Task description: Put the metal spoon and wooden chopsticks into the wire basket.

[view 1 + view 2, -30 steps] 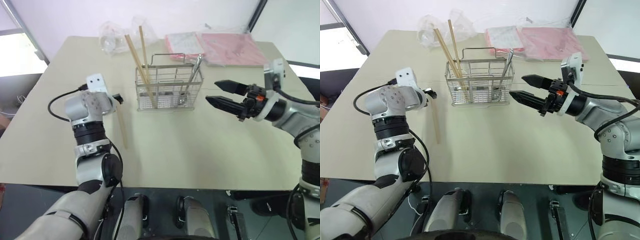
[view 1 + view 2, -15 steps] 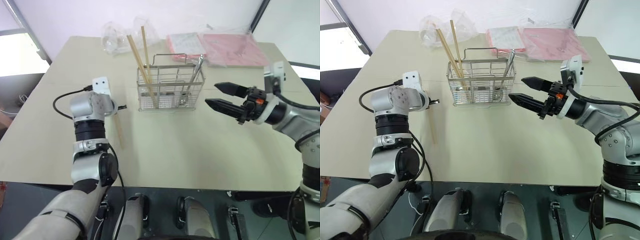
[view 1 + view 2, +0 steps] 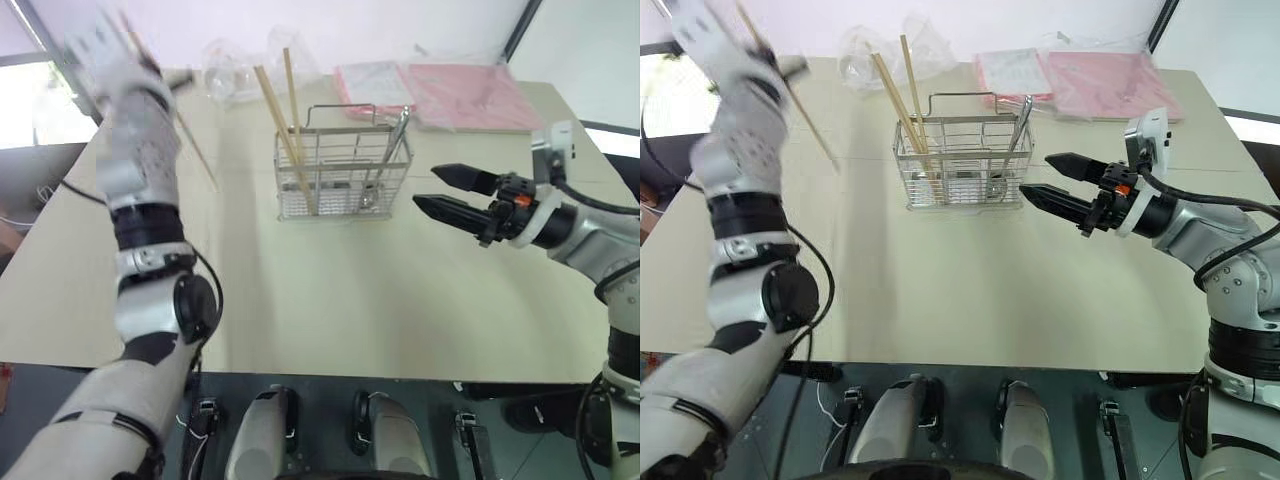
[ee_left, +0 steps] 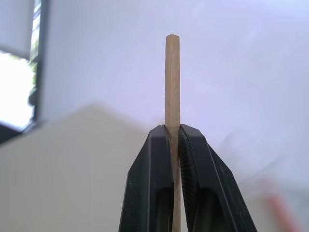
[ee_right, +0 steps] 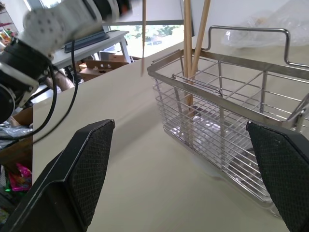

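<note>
My left gripper [image 4: 175,140] is shut on one of the wooden chopsticks [image 4: 172,82] and holds it high over the table's far left corner, the stick [image 3: 200,155] slanting down toward the table. The wire basket [image 3: 343,170] stands at the table's middle back. Three more wooden chopsticks [image 3: 283,120] lean in its left end, and the metal spoon [image 3: 388,145] leans in its right end. To the right of the basket my right gripper [image 3: 436,192] hovers open and empty, pointing at it. Its wide-spread fingers [image 5: 72,179] frame the basket [image 5: 227,121].
Crumpled clear plastic bags [image 3: 235,68] lie at the back of the beige table [image 3: 330,300]. Pink packets in clear wrap [image 3: 440,95] lie at the back right. Bare tabletop stretches in front of the basket.
My left gripper closed on the chopstick that lay on the table left of the basket and swung it up high to the far left. The right arm stayed still.
</note>
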`<action>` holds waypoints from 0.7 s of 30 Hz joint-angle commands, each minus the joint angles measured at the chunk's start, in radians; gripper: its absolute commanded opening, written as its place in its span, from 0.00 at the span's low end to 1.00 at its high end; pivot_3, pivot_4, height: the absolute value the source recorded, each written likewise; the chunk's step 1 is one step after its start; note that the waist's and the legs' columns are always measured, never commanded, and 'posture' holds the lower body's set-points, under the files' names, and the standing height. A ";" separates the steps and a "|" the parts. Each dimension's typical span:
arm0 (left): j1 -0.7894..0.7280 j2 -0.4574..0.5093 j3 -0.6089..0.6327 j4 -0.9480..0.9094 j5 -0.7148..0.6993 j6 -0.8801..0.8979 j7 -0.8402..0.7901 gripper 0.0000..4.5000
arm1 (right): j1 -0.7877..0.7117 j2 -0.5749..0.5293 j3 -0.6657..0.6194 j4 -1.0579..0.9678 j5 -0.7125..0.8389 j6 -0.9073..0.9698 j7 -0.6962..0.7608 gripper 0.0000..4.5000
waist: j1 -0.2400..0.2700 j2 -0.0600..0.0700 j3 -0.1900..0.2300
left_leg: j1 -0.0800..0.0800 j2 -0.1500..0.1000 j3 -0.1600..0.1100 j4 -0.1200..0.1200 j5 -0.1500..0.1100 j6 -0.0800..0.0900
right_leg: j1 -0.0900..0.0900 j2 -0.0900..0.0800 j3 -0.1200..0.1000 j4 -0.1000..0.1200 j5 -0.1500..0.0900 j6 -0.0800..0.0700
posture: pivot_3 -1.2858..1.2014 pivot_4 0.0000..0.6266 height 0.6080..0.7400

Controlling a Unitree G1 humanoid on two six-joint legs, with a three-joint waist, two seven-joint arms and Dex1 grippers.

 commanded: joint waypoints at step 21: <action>0.193 -0.199 -0.325 -0.029 0.003 -0.264 -0.312 0.26 | 0.007 -0.033 -0.091 -0.042 0.063 0.032 -0.046 1.00 | -0.005 0.000 0.000 | 0.002 0.001 0.000 0.003 -0.005 0.011 | 0.007 0.003 0.000 -0.008 0.003 0.005 | 0.52 0.24 0.69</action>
